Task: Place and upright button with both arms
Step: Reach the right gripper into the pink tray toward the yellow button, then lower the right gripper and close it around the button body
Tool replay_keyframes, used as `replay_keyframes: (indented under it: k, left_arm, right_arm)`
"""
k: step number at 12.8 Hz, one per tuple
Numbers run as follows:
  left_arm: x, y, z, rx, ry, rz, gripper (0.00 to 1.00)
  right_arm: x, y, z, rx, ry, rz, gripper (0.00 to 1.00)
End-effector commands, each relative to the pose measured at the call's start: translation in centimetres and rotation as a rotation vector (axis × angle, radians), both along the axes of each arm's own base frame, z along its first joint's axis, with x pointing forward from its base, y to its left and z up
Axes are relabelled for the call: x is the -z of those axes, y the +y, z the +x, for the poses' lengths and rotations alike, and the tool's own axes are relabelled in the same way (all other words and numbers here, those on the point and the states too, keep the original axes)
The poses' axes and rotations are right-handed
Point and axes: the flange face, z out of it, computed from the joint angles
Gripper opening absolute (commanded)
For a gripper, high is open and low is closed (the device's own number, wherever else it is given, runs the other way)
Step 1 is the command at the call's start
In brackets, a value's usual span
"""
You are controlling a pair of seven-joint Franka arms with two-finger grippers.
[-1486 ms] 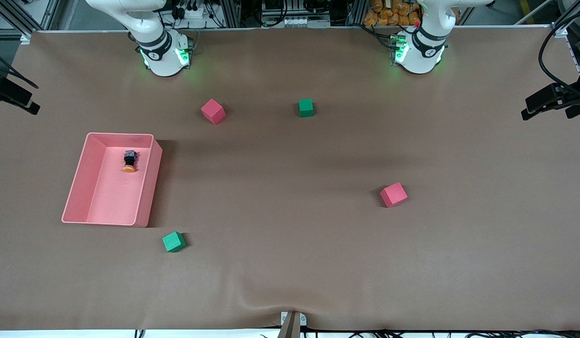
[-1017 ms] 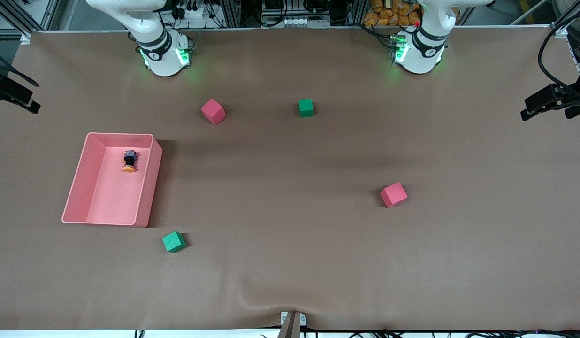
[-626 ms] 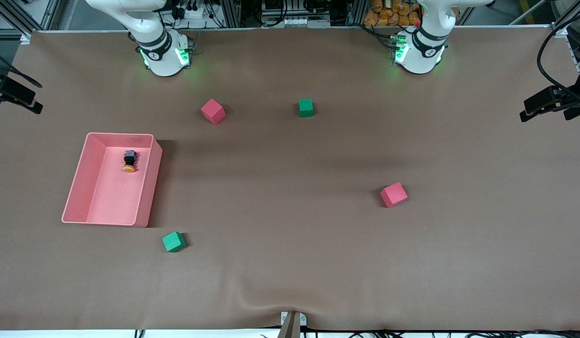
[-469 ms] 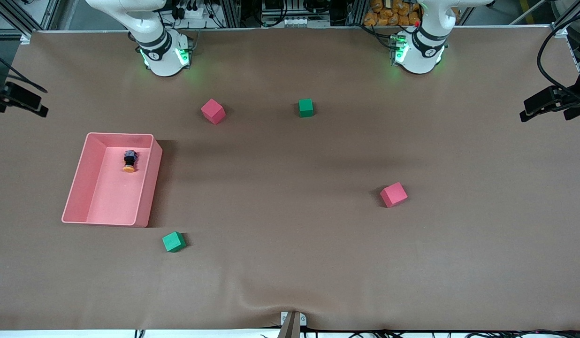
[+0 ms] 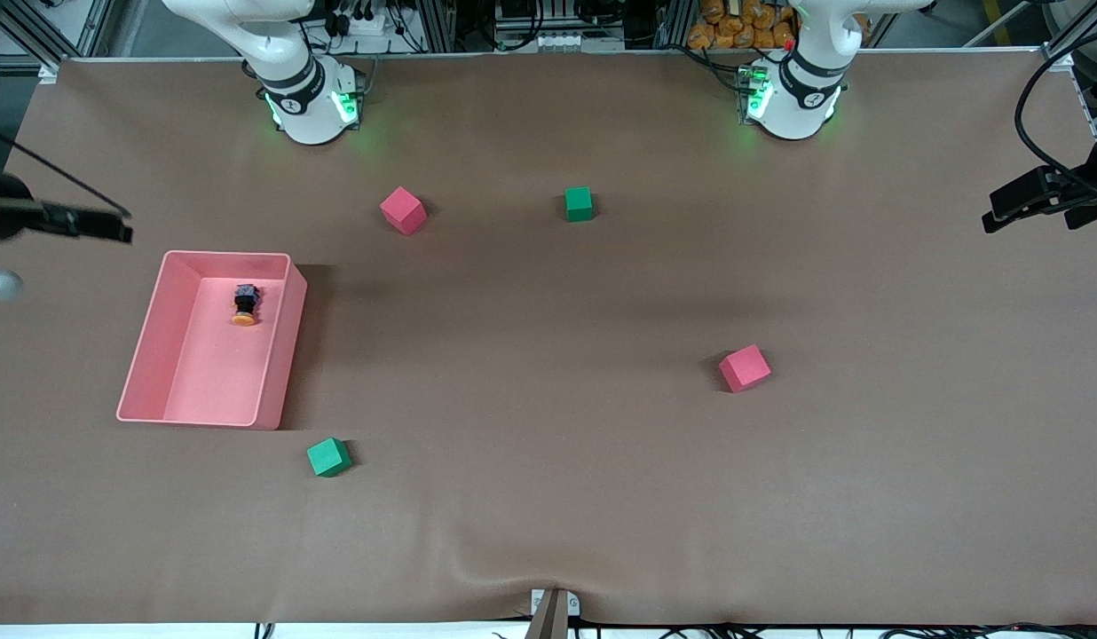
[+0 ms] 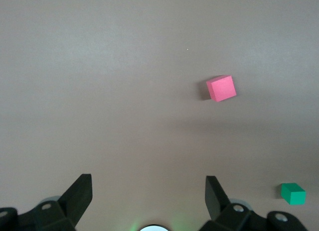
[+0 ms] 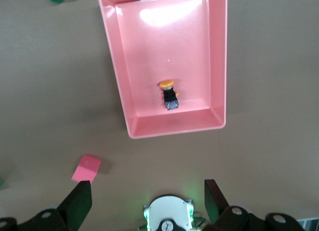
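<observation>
Brown surface (image 5: 548, 497) carries a pink tray (image 5: 287, 342), mid-left of the front view, with the button (image 5: 245, 304) lying tipped inside. It looks light and rigid, best pinched across its black body. Left gripper (image 6: 148, 193) and right gripper (image 7: 148, 198) hang high, fingers spread, empty.

Robotics lab, as I read it from my station. Two white jointed arms on green-lit bases (image 5: 313, 106) stand at the edge of a wide brown-covered table (image 5: 548, 497). Aluminium framing and bundled black cables (image 5: 548, 22) crowd that edge. Foam test cubes (image 5: 745, 367) lie scattered.
</observation>
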Motion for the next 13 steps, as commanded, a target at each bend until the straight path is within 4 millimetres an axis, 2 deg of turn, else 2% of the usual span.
replay_keyframes:
  k: [1,3,5,6,8,11,13]
  left_arm:
    - [-0.3,0.3,0.0,0.017,-0.001,-0.003,1.00]
    - [-0.2,0.4,0.0,0.017,0.002,-0.003,1.00]
    - [-0.2,0.5,0.0,0.016,0.002,-0.003,1.00]
    - [-0.2,0.4,0.0,0.018,0.002,-0.005,1.00]
    - [0.0,0.3,0.1,0.019,0.005,-0.003,1.00]
    - [0.1,0.3,0.2,0.019,0.006,-0.003,1.00]
    - [0.1,0.4,0.2,0.019,0.006,-0.003,1.00]
  right_arm:
    - [7.2,0.0,2.5,-0.020,0.057,-0.014,1.00]
    - [13.0,1.0,3.3,-0.042,0.056,-0.021,1.00]
    - [17.1,-1.3,2.2,-0.021,0.064,-0.007,1.00]
    - [19.0,-1.5,2.0,-0.059,0.050,0.005,1.00]
    - [23.1,-2.8,-0.4,-0.079,0.014,0.021,1.00]
    - [27.3,-3.9,-5.8,-0.116,-0.048,0.035,1.00]
    - [29.5,-4.1,-8.1,-0.126,-0.055,0.039,1.00]
